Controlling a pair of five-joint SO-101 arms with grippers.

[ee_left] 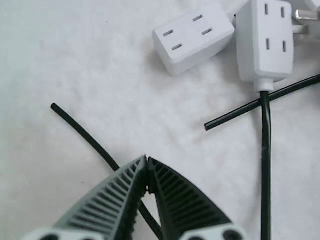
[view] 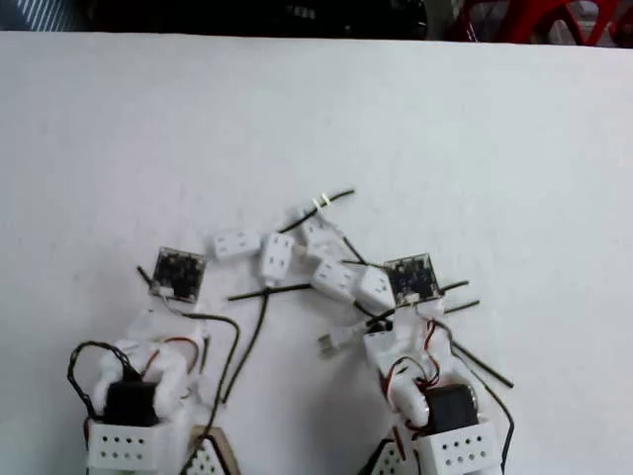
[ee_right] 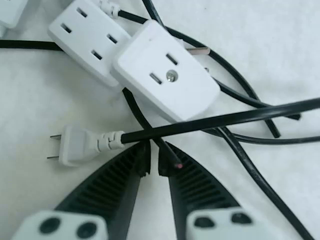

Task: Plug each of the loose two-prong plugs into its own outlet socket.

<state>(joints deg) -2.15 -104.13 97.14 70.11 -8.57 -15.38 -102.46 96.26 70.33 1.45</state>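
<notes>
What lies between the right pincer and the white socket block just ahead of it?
A black cord from the loose plug crosses there, in the right wrist view.

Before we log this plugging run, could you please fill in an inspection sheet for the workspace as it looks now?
Surface: white table, no spills or marks seen.
Job's things: white outlet blocks clustered mid-table; a loose two-prong plug lies unplugged, its prongs bare.
Clutter: nothing seen.
Grippers: left gripper shut, above a black cable; right gripper close beside the loose two-prong plug.
Cables: several black cables cross one another around the outlet blocks.
Surroundings: dark background and a red frame beyond the table's far edge.
</notes>
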